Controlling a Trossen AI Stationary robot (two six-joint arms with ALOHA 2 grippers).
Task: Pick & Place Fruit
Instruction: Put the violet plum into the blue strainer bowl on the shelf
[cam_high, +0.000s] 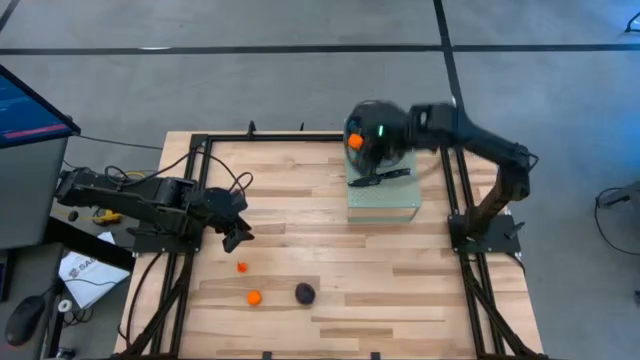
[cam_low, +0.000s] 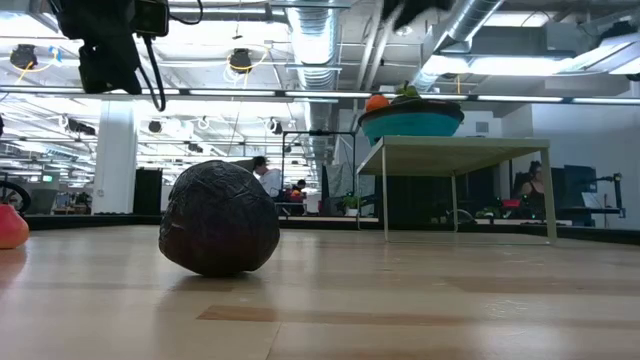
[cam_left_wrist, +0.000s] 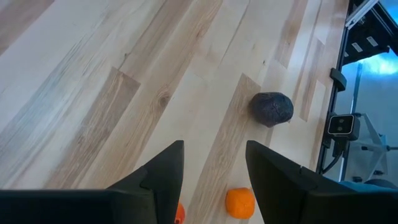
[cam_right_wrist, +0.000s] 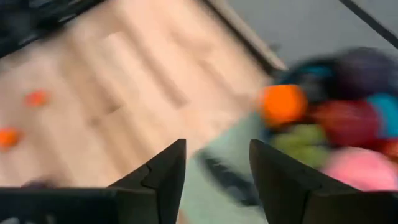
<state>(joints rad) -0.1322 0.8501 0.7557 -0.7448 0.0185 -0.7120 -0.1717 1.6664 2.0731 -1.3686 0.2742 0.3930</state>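
Three fruit lie on the wooden table near its near edge: a dark purple one (cam_high: 305, 293) (cam_low: 220, 218) (cam_left_wrist: 272, 109), an orange one (cam_high: 254, 297) (cam_left_wrist: 239, 203) and a tinier orange one (cam_high: 242, 267). My left gripper (cam_high: 237, 237) (cam_left_wrist: 214, 149) hovers open above them, holding nothing. More fruit fill a teal bowl (cam_low: 410, 124): orange (cam_high: 355, 143) (cam_right_wrist: 283, 104), red (cam_right_wrist: 339, 121), green (cam_right_wrist: 298, 137), pink (cam_right_wrist: 364, 168) and purple (cam_right_wrist: 367, 71). My right gripper (cam_right_wrist: 216, 149) hangs open and empty over the bowl's near-left side; its wrist hides most of the bowl in the high view.
The bowl stands on a pale green raised stand (cam_high: 385, 205) (cam_low: 455, 150) by the table's far right side, and a black knife (cam_high: 380, 178) lies on the stand beside it. A dark metal frame (cam_high: 190, 200) rims the table. Bare wood lies between the stand and the loose fruit.
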